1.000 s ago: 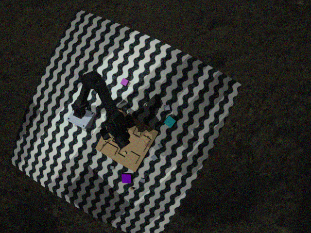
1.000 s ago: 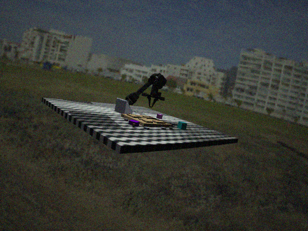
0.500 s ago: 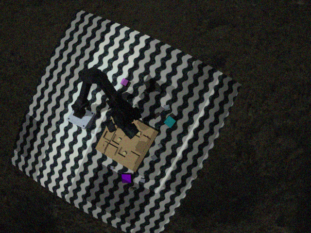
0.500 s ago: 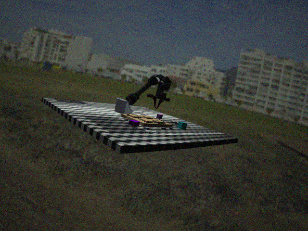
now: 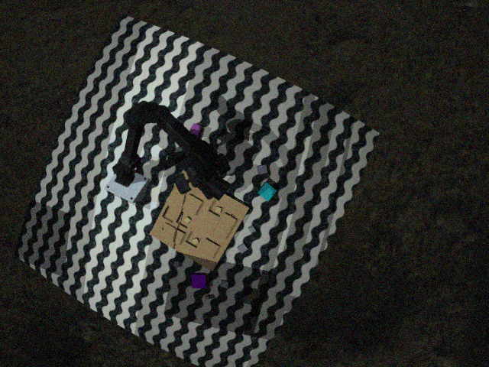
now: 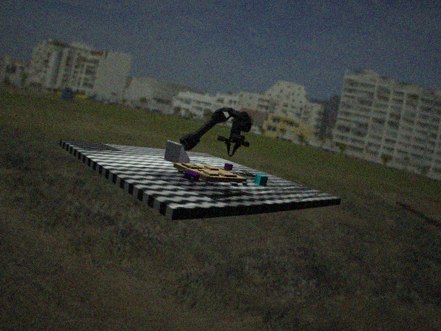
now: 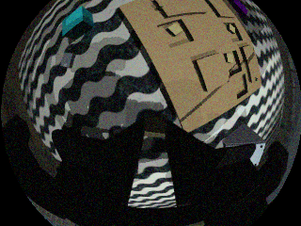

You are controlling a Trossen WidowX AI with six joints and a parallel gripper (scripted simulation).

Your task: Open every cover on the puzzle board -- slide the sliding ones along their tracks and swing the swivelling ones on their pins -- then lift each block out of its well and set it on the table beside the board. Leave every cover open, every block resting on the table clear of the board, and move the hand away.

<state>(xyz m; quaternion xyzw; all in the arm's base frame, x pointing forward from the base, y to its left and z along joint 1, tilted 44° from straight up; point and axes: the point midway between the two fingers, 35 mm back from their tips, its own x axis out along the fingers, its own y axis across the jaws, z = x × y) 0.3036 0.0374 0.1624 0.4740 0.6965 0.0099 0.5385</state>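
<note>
The tan puzzle board (image 5: 211, 228) (image 7: 165, 61) lies flat, with dark-edged grooves and small pale patches in squarish recesses; I cannot tell every cover's position. A teal block (image 5: 267, 191) (image 6: 260, 179) (image 7: 77, 21), a purple block (image 5: 199, 280) (image 6: 191, 175) (image 7: 240, 6) and a magenta block (image 5: 195, 128) (image 6: 228, 166) rest on the table off the board. My gripper (image 6: 230, 155) (image 7: 155, 123) points down, raised above the table beyond the board's edge. It is open and empty, with the striped table between the fingertips in the wrist view.
The arm covers one edge of the board in the top view. Its pale base plate (image 5: 123, 190) (image 6: 174, 152) stands beside the board. Small grey pieces (image 5: 262, 170) (image 5: 242, 247) lie around the board on the wavy-striped table (image 5: 157, 75) (image 6: 213, 205).
</note>
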